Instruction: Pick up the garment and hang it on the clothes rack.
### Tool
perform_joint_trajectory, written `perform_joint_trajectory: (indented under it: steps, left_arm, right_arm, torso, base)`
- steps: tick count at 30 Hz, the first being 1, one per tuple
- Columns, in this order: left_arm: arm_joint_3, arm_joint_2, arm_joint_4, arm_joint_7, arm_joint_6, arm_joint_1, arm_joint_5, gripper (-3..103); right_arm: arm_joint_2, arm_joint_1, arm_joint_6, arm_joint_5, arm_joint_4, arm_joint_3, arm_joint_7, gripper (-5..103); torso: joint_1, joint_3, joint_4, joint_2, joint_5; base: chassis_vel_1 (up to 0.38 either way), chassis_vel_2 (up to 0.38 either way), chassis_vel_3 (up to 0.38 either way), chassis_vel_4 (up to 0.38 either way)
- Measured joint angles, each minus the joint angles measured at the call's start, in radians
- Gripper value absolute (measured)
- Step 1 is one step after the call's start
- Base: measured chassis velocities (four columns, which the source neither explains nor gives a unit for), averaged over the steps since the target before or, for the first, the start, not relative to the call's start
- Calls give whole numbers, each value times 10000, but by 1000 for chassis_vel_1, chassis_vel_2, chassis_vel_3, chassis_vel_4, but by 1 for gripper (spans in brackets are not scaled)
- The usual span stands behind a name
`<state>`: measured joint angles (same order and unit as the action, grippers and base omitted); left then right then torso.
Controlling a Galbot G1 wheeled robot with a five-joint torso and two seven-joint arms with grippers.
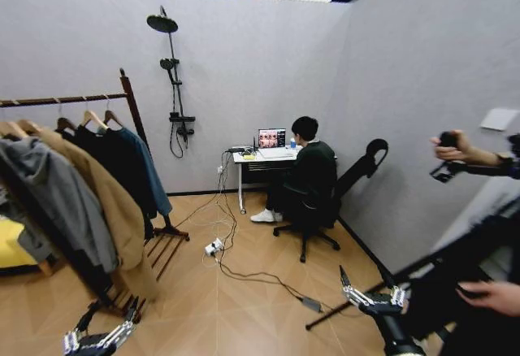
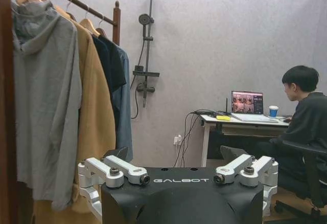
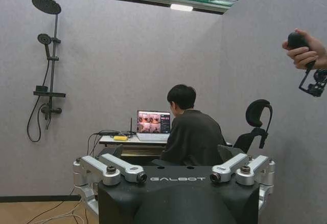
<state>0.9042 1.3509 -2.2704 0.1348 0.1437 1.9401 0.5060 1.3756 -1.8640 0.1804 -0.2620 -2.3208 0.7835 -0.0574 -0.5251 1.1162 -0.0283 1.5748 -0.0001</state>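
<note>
Garments crowd the clothes rack (image 1: 130, 100) at ten o'clock in your head view, its dark wooden bar running from the left edge toward the finial-topped post. Your teal garment (image 1: 150, 169) hangs at the post end of that bar, last in the row, its long axis vertical from the wooden hanger down toward the slatted base, hem pointing at the floor. Beside it hang a black garment (image 1: 118, 161), a tan coat (image 1: 101, 201) and a grey hoodie (image 1: 57, 201).

Your left gripper (image 1: 99, 338) sits low at seven o'clock, just in front of the rack's base, fingers spread and holding nothing. Your right gripper (image 1: 370, 291) waits at five o'clock over the bare wood floor, well apart from the rack, jaws likewise spread and empty.

From your left wrist camera the teal garment (image 2: 124, 96) shows at the far end of the row, near the shower stand (image 2: 147, 40) on the back wall.
</note>
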Motion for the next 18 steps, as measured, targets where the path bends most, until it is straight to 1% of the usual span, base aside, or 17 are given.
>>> perform_joint_trajectory:
  steps: [2, 4, 7, 8, 14, 18]
  left_arm:
    - [0, -1, 0, 0, 0, 0, 0, 100]
    - [0, 0, -1, 3, 0, 0, 0, 100]
    - [0, 0, 0, 3, -1, 0, 1, 100]
    - [0, 0, -1, 2, 0, 0, 0, 100]
    - [0, 0, -1, 3, 0, 0, 0, 100]
    - [0, -1, 0, 2, 0, 0, 1, 100]
  right_arm:
    - [0, 0, 0, 0, 0, 0, 0, 100]
    - [0, -6, 0, 0, 0, 1, 0, 100]
    - [0, -1, 0, 0, 0, 1, 0, 100]
    - [0, 4, 0, 0, 0, 0, 0, 100]
    - [0, 6, 0, 0, 0, 1, 0, 100]
    - [0, 5, 0, 0, 0, 0, 0, 100]
  torso:
    - [-1, 1, -1, -1, 0]
    - [1, 0, -6, 1, 2]
    - [-3, 3, -4, -4, -1]
    - [-10, 6, -1, -8, 4]
    - [-23, 9, 0, -14, 3]
    - [-17, 6, -2, -11, -2]
  base:
    - [222, -146, -198, 260]
    - [87, -58, -151, 94]
    - [0, 0, 0, 0]
    - [-48, 42, 53, -9]
    - [-54, 65, 62, -59]
    - [37, 44, -15, -71]
